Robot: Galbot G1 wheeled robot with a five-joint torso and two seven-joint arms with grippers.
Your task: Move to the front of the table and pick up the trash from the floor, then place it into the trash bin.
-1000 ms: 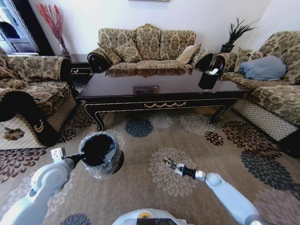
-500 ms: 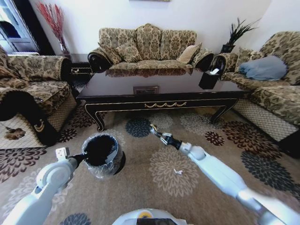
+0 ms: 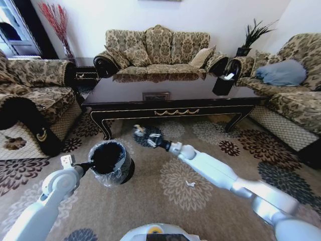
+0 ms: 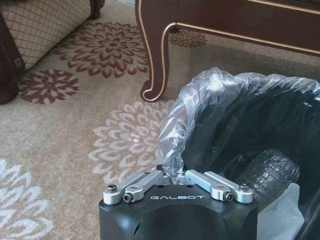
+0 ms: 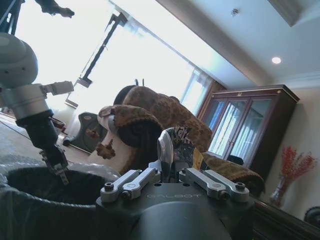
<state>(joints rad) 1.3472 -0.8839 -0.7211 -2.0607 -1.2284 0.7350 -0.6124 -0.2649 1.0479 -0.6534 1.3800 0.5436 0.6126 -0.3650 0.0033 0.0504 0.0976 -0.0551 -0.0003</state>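
Observation:
The trash bin [image 3: 111, 159], black with a crinkly clear liner, is tilted above the carpet. My left gripper [image 3: 90, 164] is shut on its left rim; in the left wrist view the gripper [image 4: 172, 174] pinches the liner at the bin's edge [image 4: 240, 125]. My right gripper [image 3: 144, 136] reaches out left, just in front of the table [image 3: 170, 111] and beyond the bin, shut on a small crumpled piece of trash [image 3: 137, 131]. That silvery wrapper [image 5: 175, 140] stands up between the right gripper's [image 5: 172, 157] jaws. A white paper scrap [image 3: 190, 184] lies on the carpet.
Sofas ring the table on three sides. A black tissue box [image 3: 223, 84] stands on the table's right end. The table's curved leg [image 4: 155, 60] is close to the bin. Open patterned carpet [image 3: 165, 211] lies in front of me.
My right arm has swung up and left from the middle of the carpet toward the bin, carrying the wrapper. The white scrap it was over now shows. The left arm and bin barely moved.

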